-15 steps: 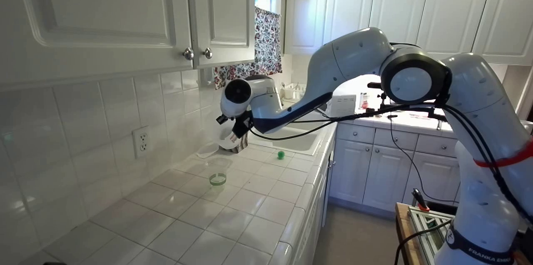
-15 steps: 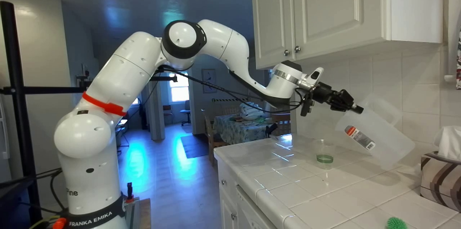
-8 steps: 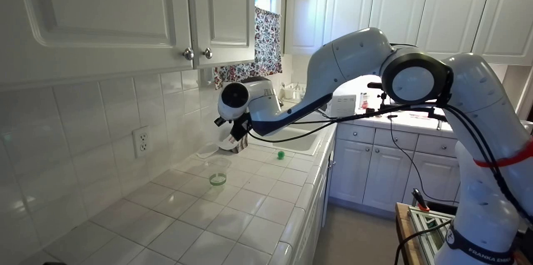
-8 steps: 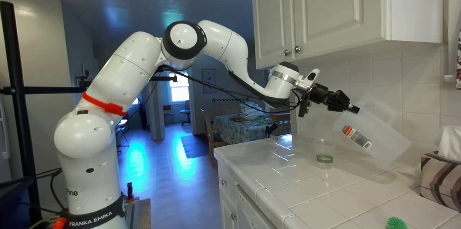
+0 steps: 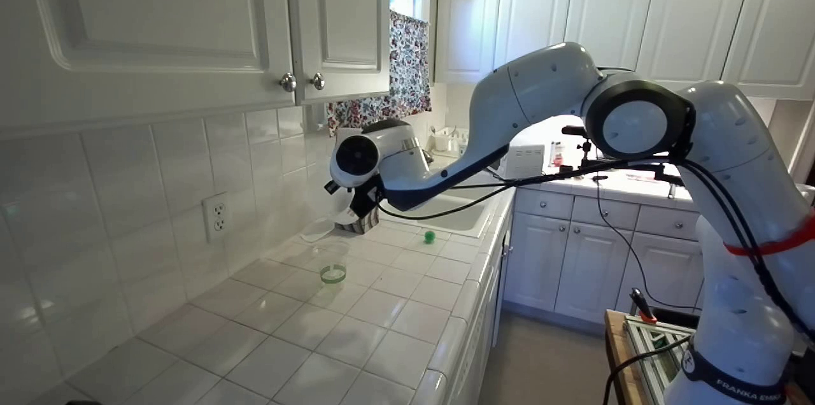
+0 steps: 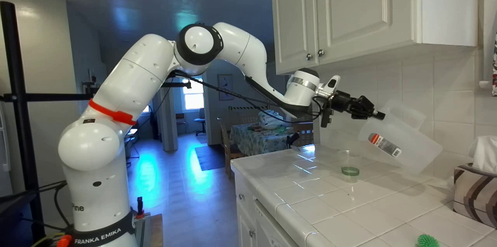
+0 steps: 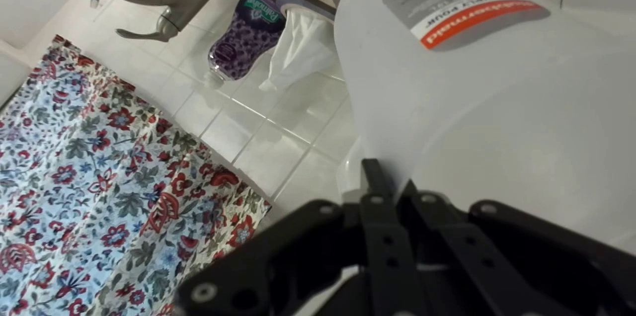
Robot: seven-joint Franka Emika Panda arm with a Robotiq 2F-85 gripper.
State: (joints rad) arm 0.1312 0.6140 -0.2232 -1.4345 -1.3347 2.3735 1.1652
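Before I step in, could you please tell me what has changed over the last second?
The gripper, still shut on the pitcher, has carried it slightly toward the cup, its base rising a little. The cup, tissue box and green ball stayed put.

- In an exterior view I look down along the counter [image 5: 356, 316] toward the sink [image 5: 461, 227], from above countertop height; the arm [image 5: 547, 86] fills my right.
- In an exterior view, set further back, I get nearly the whole arm at left and face the dining table [image 6: 248, 140].
- Those two look roughly opposite ways and share the arm, counter, cup [image 6: 350, 171] and tissue box [image 6: 475, 196].
- My wrist view, rolled almost upside down, looks from close behind the fingers [image 7: 378, 216] past the pitcher [image 7: 397, 87] to the curtain [image 7: 109, 197]; it also catches the tissue box.
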